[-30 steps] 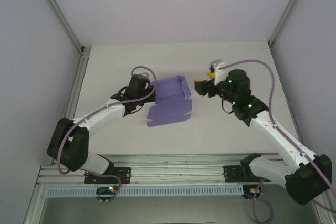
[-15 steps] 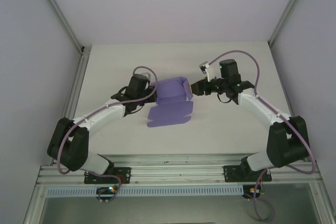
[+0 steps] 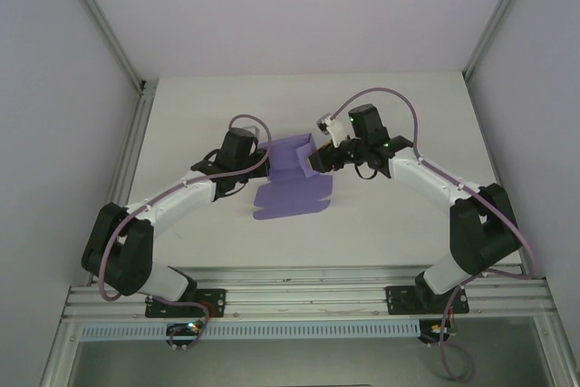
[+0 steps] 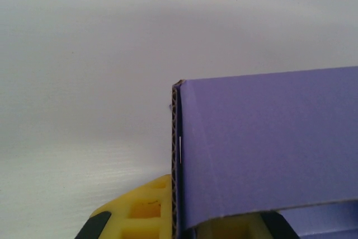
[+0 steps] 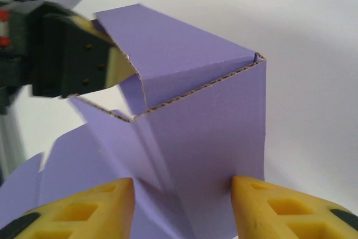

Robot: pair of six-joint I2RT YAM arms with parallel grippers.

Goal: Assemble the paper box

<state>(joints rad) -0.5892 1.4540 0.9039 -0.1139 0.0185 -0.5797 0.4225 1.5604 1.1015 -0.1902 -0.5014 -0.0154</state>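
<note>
1 surface (image 3: 408, 115): white and matte, walled by pale panels on 3 sides; it carries the purple card midway between the arms.
2 arms: the left arm (image 3: 172, 201) reaches in from the left and the right arm (image 3: 435, 178) from the right, both white with black joints, and they meet at the card.
1 paper box (image 3: 292, 178): purple corrugated card, half folded, in the middle of the surface. Its near panel lies flat, with notched edges toward the arm bases. Its far part stands up as walls, and the right wrist view shows 1 folded top corner.
Left claw (image 3: 260, 157): clenched on the box's left wall. In the left wrist view the fluted edge of the card runs down between its yellow fingers (image 4: 142, 214).
Right claw (image 5: 179, 211): at the box's right side, with its 2 yellow fingers (image 5: 279, 205) standing apart and an upright purple panel between them. The right finger meets the panel's edge. Whether the pair squeezes the panel or merely flanks it, I cannot tell.
</note>
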